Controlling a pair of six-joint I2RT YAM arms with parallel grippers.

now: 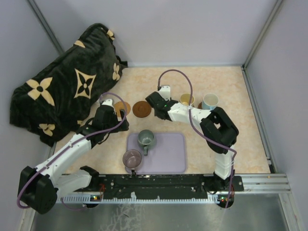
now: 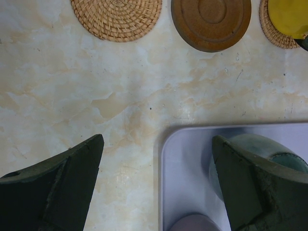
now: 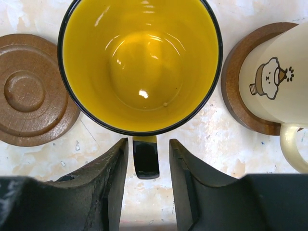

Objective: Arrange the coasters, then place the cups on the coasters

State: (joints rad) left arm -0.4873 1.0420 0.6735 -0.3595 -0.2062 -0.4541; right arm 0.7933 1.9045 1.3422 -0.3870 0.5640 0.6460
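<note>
Currently, at the left, the left gripper (image 2: 158,139) is hovering with its jaws spread wide and nothing between them, over the table (image 2: 72,96) at the corner of the lavender tray (image 2: 192,154). On that tray the dark grey-green cup (image 1: 146,139) and the purple-grey cup (image 1: 132,158) are waiting, not yet on coasters.

Beyond them a row is running across the table. First comes a woven coaster (image 2: 116,17) lying bare, then a dark brown coaster (image 2: 211,21), also bare. Next is the yellow cup (image 3: 139,62), which the left wrist view is showing seated on a second woven coaster (image 2: 275,31). The right gripper (image 3: 148,142) is sitting at that cup's black handle (image 3: 145,163), one finger on each side. Its jaws are slightly apart with a thin gap either side, so it is not clamping.

Further right, the cream cup (image 3: 276,77) is resting on its brown coaster (image 3: 236,96), and the light blue cup (image 1: 210,101) is standing at the end.

The step in hand looks like letting go of the yellow cup. To do it well, I judge the jaws should be widening a little more. They should then be drawing straight back along the handle's line without swinging sideways. A nudge could twist the cup off its coaster or knock the cream cup just beside it.
</note>
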